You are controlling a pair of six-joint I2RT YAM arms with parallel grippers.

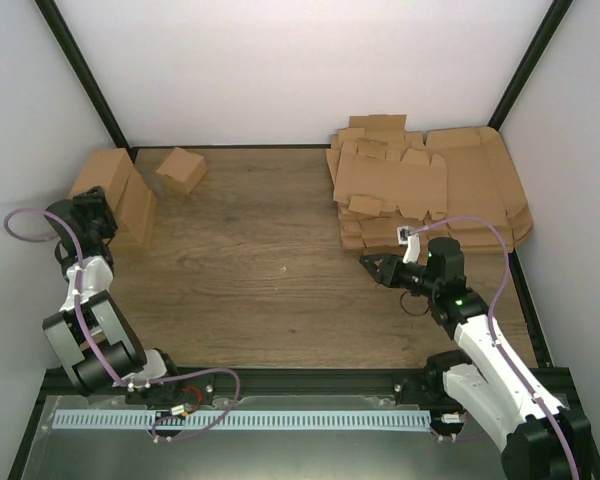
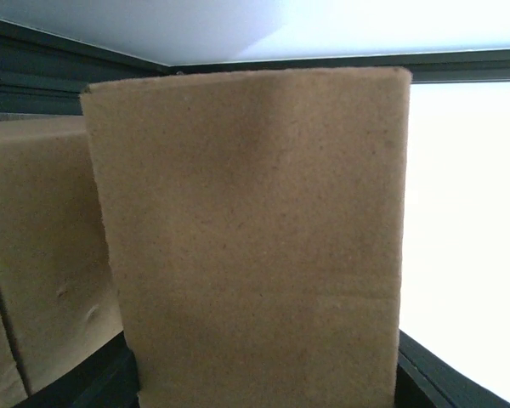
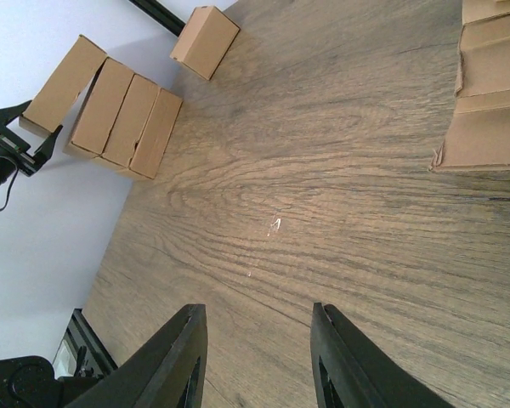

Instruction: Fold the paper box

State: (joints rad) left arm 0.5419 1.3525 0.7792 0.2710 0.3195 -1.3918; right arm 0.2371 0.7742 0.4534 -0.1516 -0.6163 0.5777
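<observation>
The paper box (image 2: 255,229) is a folded brown oblong box that fills the left wrist view. It sits between the dark fingers (image 2: 415,374) of my left gripper (image 2: 268,378), which is opening. From above, that box (image 1: 100,176) leans at the far left by the wall, with the left gripper (image 1: 94,212) at its near end. In the right wrist view it (image 3: 62,83) lies tilted beside a row of similar boxes. My right gripper (image 3: 255,310) hangs open over bare wood with nothing between its fingers, right of centre in the top view (image 1: 373,265).
Three folded brown boxes (image 3: 127,119) lie side by side next to the one between the left gripper's fingers. A small cube-like box (image 1: 181,168) stands at the back left. A stack of flat cardboard sheets (image 1: 430,185) fills the back right corner. Black frame posts and white walls enclose the table.
</observation>
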